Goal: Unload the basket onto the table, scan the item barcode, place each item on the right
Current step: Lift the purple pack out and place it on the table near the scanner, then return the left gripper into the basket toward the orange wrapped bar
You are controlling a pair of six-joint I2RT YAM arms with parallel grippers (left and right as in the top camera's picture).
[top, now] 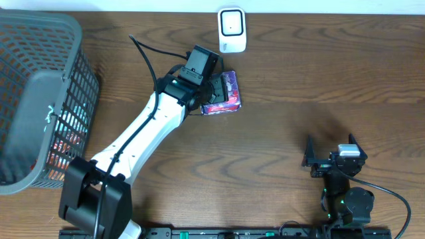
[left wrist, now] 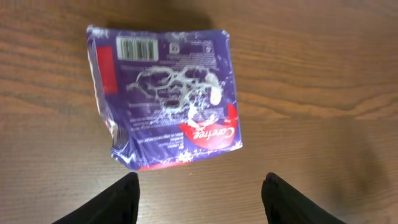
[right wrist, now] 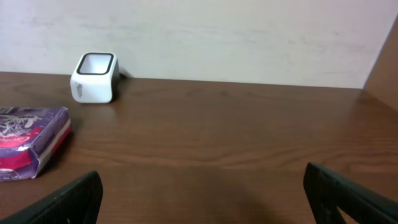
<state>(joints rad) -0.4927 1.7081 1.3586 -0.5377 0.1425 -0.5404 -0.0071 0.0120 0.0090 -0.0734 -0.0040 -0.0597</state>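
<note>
While outstretched, left end effector [left wrist: 200, 190] (agape) overhangs packet [left wrist: 168, 93].

From overhead we look straight down on the wooden table [top: 332, 79], taking in the whole work area. Our left wrist view faces straight down, close over the purple Carefree packet [left wrist: 168, 93]. Our right wrist view sits low, looking level across the table toward the wall [right wrist: 217, 37]. All three views share the packet; overhead and right wrist also share the white scanner [right wrist: 94, 76].
</note>
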